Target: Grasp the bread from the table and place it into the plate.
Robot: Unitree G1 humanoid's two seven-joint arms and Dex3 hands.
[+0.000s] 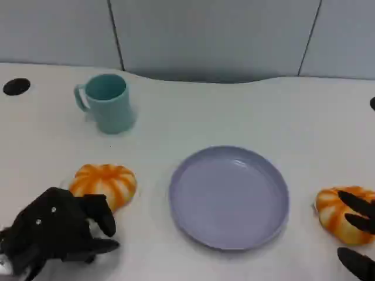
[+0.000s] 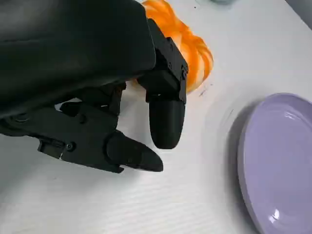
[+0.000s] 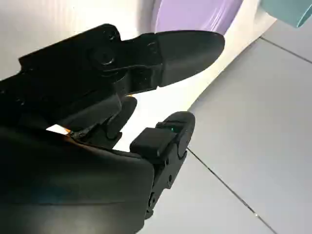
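Two orange-and-white striped bread pieces lie on the white table. The left bread (image 1: pixel 104 181) (image 2: pixel 195 53) sits left of the lavender plate (image 1: pixel 228 196) (image 2: pixel 278 165), which holds nothing. My left hand (image 1: pixel 55 231) (image 2: pixel 97 87) hovers just short of it, fingers nearly shut and holding nothing. The right bread (image 1: pixel 338 215) lies right of the plate. My right hand (image 1: pixel 358 222) (image 3: pixel 92 141) has its fingers lying over that bread's top, with the thumb apart below it. A sliver of orange bread (image 3: pixel 128 102) shows under the palm.
A teal mug (image 1: pixel 107 102) stands at the back left, handle to the left. A black round cap (image 1: pixel 16 86) sits in the table at the far left edge. Grey wall panels rise behind the table's far edge.
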